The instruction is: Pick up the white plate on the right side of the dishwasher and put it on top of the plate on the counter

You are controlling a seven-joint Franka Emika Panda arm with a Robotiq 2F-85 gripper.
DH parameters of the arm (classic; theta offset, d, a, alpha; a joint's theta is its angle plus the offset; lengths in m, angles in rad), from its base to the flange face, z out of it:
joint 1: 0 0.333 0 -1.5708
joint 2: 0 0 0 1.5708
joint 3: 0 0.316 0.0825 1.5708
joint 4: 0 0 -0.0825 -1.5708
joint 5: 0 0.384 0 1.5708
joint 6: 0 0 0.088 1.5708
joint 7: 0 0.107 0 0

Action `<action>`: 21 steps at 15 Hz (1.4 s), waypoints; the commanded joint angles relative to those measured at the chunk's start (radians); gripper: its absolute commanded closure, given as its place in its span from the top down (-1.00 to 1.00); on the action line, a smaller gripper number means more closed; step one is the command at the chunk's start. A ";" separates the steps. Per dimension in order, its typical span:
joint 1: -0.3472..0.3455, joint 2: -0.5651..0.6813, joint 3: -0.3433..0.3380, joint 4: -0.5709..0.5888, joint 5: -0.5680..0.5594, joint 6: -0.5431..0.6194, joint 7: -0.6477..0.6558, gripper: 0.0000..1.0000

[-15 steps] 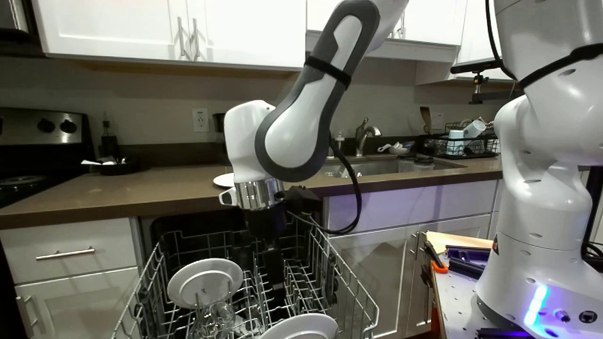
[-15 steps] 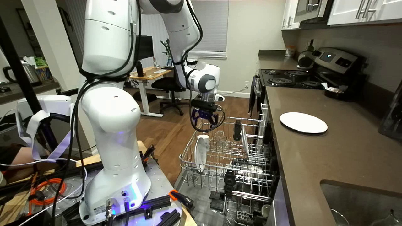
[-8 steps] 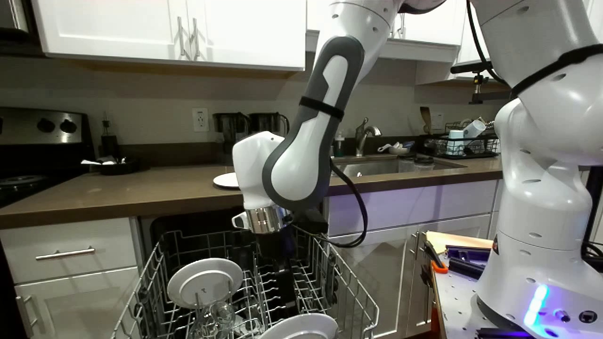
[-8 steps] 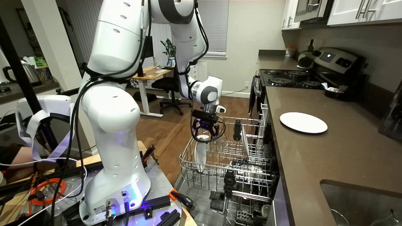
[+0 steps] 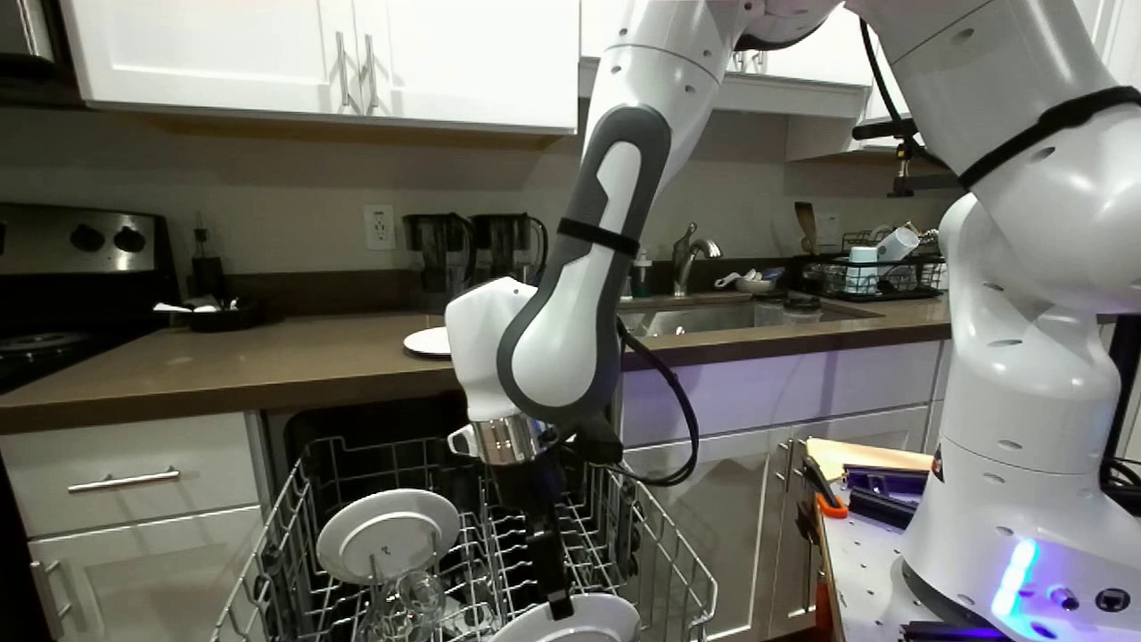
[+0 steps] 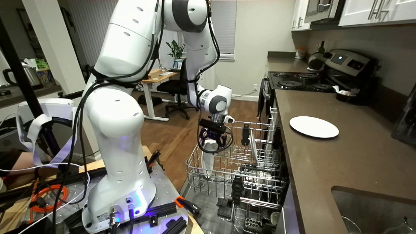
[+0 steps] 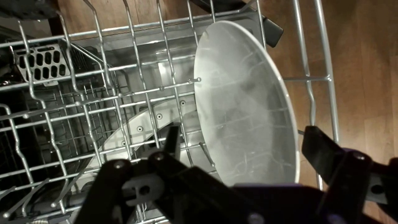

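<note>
The right-hand white plate stands on edge in the dishwasher's upper rack. It also shows in an exterior view and in the wrist view. My gripper is open, with one finger on each side of this plate and a gap between each finger and the plate. The gripper is low over the plate's upper edge; in an exterior view the gripper partly covers what is behind it. Another white plate lies flat on the counter; it also shows in an exterior view.
The wire rack surrounds the plate, with tines beside it. Another plate stands across the rack, with glasses near it. The counter edge runs behind. The sink and stove adjoin the counter.
My gripper has moved down into the rack region and closer to the right-hand plate. The arm has leaned forward with it. The plates have not moved.
</note>
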 commanded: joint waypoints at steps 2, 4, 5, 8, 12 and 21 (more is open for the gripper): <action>-0.022 -0.002 0.020 0.007 -0.002 -0.018 0.004 1.00; -0.040 -0.027 0.034 0.012 0.011 -0.057 -0.003 1.00; -0.044 -0.023 0.039 0.014 0.009 -0.044 -0.020 1.00; -0.040 0.009 0.046 0.018 0.004 0.035 -0.025 1.00; -0.046 0.047 0.063 0.016 -0.003 0.152 -0.034 1.00; -0.078 0.109 0.104 0.044 0.000 0.115 -0.043 -0.23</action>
